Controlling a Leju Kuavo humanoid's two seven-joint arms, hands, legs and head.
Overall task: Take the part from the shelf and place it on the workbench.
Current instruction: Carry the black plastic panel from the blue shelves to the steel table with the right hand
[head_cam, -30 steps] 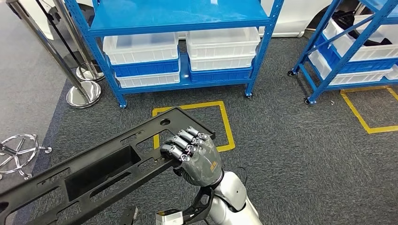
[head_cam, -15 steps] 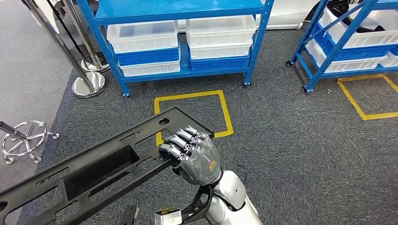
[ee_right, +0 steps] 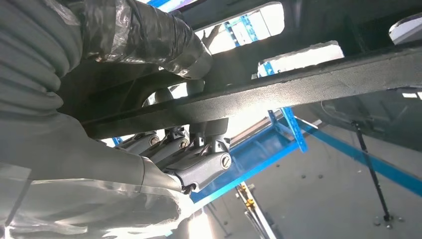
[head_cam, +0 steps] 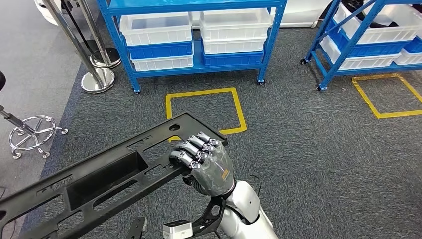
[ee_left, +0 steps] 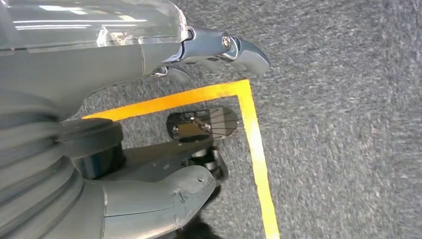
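Observation:
The part is a long black plastic frame [head_cam: 104, 174] with slots and a deep rectangular recess, held level above the carpet and running from the picture's centre down to the lower left. My right hand [head_cam: 206, 164] grips its near rail close to the end that has a round hole, fingers curled over the top. In the right wrist view the frame's rail [ee_right: 308, 82] crosses above those fingers [ee_right: 199, 159], which wrap it from beneath. My left hand [ee_left: 99, 64] hangs over the grey carpet, fingers [ee_left: 239, 50] and thumb [ee_left: 164, 194] apart, holding nothing.
A blue shelf [head_cam: 268, 40] with white bins [head_cam: 157, 27] stands ahead, and a second blue shelf [head_cam: 323, 50] at the right. Yellow tape squares [head_cam: 205, 92] [head_cam: 388, 94] mark the carpet. Chrome stanchion bases [head_cam: 97, 79] and a stool base [head_cam: 35, 132] stand at the left.
The whole picture has shifted: the shelves sit higher and the stool base has come further in, so the camera moved. My right hand keeps the same hold on the frame.

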